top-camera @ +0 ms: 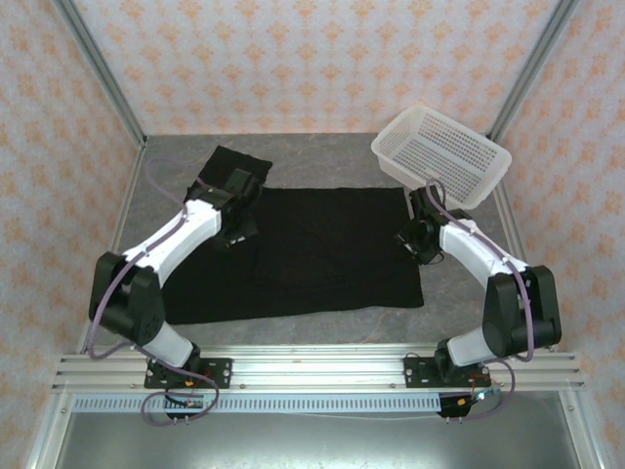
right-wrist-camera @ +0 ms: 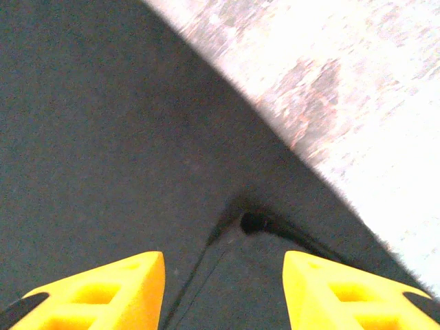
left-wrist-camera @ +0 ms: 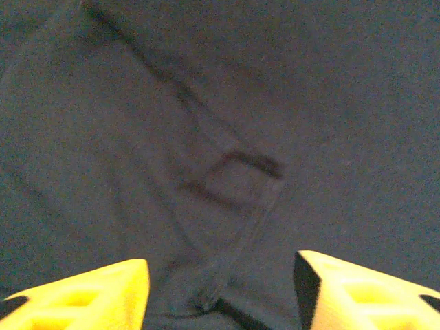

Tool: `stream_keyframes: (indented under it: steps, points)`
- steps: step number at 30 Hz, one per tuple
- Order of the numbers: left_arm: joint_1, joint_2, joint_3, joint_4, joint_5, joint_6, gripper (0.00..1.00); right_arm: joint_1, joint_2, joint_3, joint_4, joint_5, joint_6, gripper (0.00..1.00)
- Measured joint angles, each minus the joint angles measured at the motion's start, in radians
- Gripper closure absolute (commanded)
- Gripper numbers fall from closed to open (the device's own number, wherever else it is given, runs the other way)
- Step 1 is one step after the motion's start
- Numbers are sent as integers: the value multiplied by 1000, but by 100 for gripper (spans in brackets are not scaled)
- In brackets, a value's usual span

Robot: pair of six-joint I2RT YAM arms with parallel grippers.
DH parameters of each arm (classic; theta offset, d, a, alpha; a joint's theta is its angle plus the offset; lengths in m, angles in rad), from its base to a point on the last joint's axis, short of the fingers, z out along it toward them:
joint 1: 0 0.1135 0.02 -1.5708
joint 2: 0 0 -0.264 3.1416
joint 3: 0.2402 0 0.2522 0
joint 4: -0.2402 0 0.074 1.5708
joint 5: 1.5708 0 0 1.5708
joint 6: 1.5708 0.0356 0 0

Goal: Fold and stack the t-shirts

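- Top external view: the black t-shirt (top-camera: 322, 249) lies spread nearly flat on the grey table (top-camera: 459, 303), in the middle between your two arms. One sleeve (top-camera: 239, 161) sticks out toward the back left.
- The white perforated basket (top-camera: 391, 161) stands tilted at the back right, just beyond the shirt's far right corner.
- The side facing up is plain black, with no print on it. It has a few shallow creases and the edges are fairly straight.
- Expect the shirt to be light, soft and limp. It will sag and drape from whatever point you lift, and it may drag across the table rather than slide cleanly.
- Take hold at an edge or corner, pinching through both layers. A grab in the middle of the cloth would only bunch it up.
- The left gripper (top-camera: 237, 233) sits low over the shirt's far left shoulder area. In the left wrist view its yellow fingers (left-wrist-camera: 89, 292) stand apart over a stitched seam (left-wrist-camera: 240, 227), with nothing clamped.
- The right gripper (top-camera: 415, 239) is at the shirt's right edge. In the right wrist view its jaws are also apart, with a small pucker (right-wrist-camera: 254, 223) in the cloth between them, close to where the cloth meets bare table.
- That pucker at the edge looks like the better place to pinch on the right side.
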Motion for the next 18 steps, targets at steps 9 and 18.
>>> stream_keyframes:
  steps: [9,18]
  points:
    - [224,-54,-285,-4,72,-39,68,-9,139,45,-22,13,49,60]
    - [319,-24,-297,13,63,-18,71,1,145,51,-35,-5,93,60]
